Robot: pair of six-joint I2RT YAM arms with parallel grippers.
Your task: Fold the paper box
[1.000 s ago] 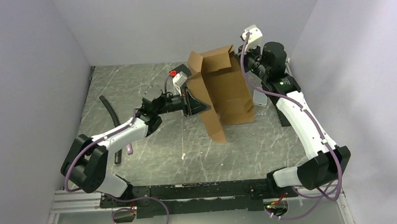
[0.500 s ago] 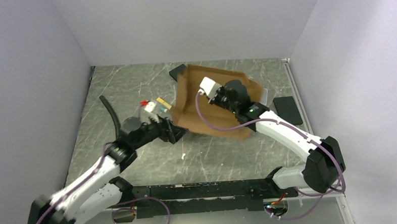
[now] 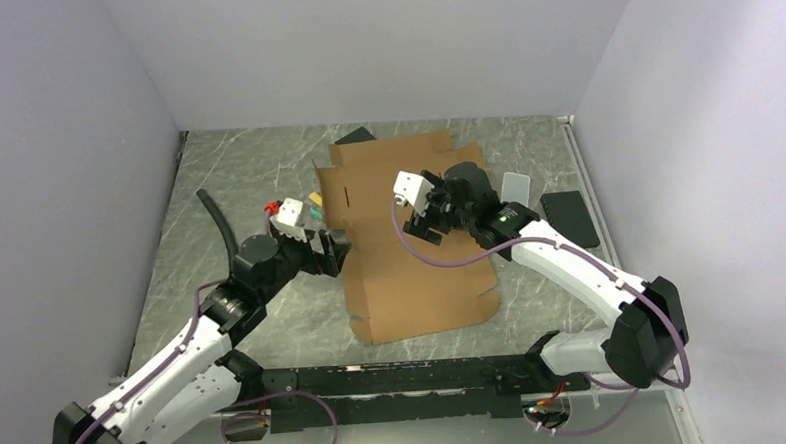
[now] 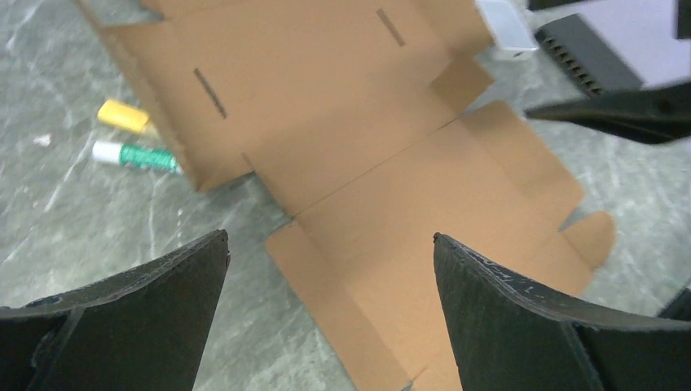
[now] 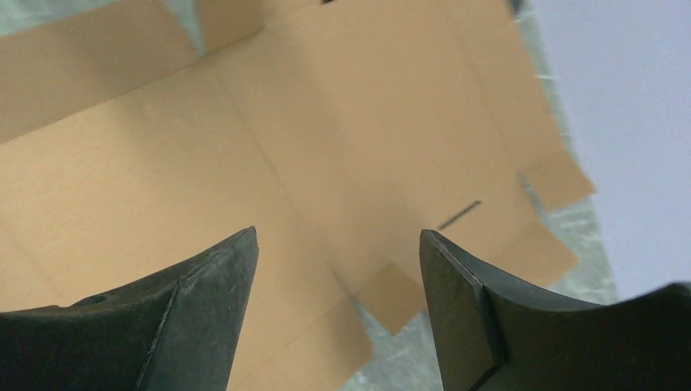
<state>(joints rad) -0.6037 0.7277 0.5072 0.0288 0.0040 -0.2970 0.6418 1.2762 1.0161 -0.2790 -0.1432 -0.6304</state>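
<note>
The paper box (image 3: pixel 411 261) is lying flat and unfolded on the middle of the table (image 3: pixel 257 168). The left gripper (image 4: pixel 330 244) and the right gripper (image 5: pixel 338 236) are hovering over it with fingers apart, gripping nothing, probably to choose a flap.

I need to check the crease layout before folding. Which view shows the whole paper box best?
Top external: the paper box lies flat and unfolded, with nearly all its outline visible. Left wrist shows only several panels and flaps; right wrist shows only a close, cropped stretch.

No legible text or markings
</note>
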